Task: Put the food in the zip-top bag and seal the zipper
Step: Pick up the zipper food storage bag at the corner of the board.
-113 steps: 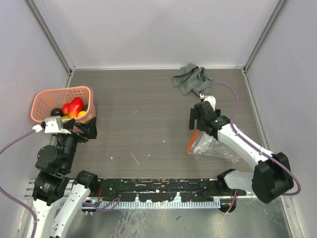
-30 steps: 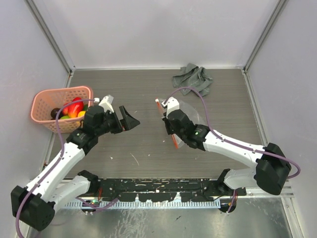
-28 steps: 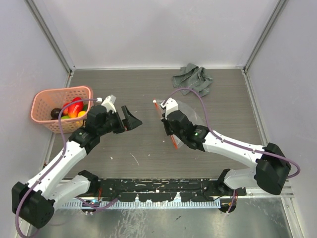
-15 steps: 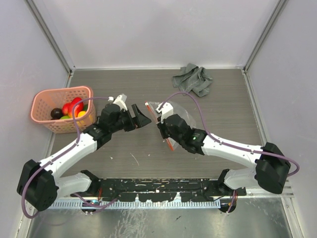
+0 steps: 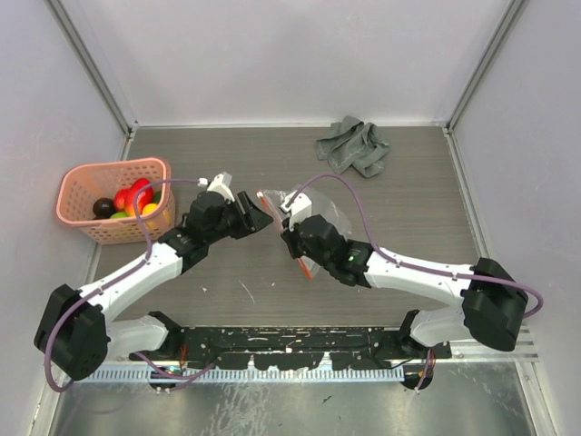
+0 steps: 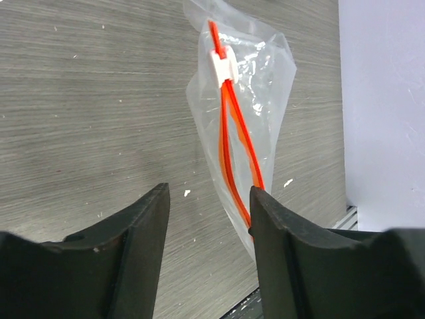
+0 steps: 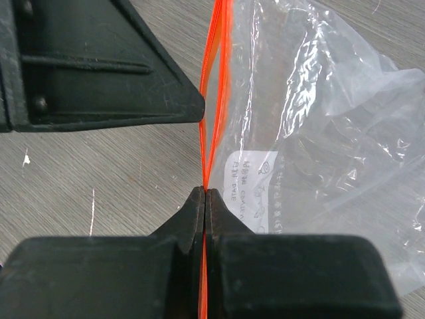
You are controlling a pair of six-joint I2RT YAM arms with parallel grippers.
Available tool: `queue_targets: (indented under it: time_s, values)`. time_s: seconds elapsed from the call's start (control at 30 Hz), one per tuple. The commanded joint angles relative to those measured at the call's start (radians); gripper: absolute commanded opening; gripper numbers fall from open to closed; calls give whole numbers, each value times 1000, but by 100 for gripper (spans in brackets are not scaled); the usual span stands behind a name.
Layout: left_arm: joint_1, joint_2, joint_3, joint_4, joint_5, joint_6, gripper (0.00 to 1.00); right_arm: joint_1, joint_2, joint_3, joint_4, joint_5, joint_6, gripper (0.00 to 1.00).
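Note:
The food [image 5: 134, 196], red, yellow, green and dark pieces, lies in the pink basket [image 5: 83, 184] at the left. Over the middle of the table hangs the clear zip-top bag [image 5: 334, 211] [image 6: 262, 93] [image 7: 319, 126]. My right gripper [image 5: 292, 240] [image 7: 206, 194] is shut on its red-orange zipper [image 7: 215, 93] [image 6: 232, 133]. The white slider [image 6: 220, 62] sits at the strip's far end. My left gripper [image 5: 264, 214] [image 6: 209, 194] faces the bag with its jaws apart. The lower end of the zipper lies just against the inner face of its right finger [image 6: 285, 246].
A crumpled grey cloth [image 5: 352, 145] lies at the back right. Grey walls close in the wooden table [image 5: 236, 173] on three sides. The black rail [image 5: 290, 347] with both arm bases runs along the near edge.
My left arm has reached right from the basket side to the bag, and its jaws have narrowed. My right arm has carried the bag a little left toward it.

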Motion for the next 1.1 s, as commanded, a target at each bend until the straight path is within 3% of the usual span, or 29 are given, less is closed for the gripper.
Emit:
queue_targets:
  time_s: [0.0, 0.57, 0.77, 0.93, 1.07]
  values:
    - [-4, -1, -20, 71, -28, 1, 49, 10, 5, 3, 96, 2, 23, 1]
    - [-12, 38, -30, 99, -28, -1, 45, 31, 36, 13, 129, 11, 38, 1]
    - [-26, 55, -41, 124, -34, -5, 30, 32, 31, 22, 112, 23, 33, 0]
    - [-36, 56, -36, 125, -28, -4, 0, 35, 23, 26, 84, 88, 42, 1]
    - [-46, 15, -37, 100, -49, -22, 0, 49, 20, 33, 47, 181, 44, 3]
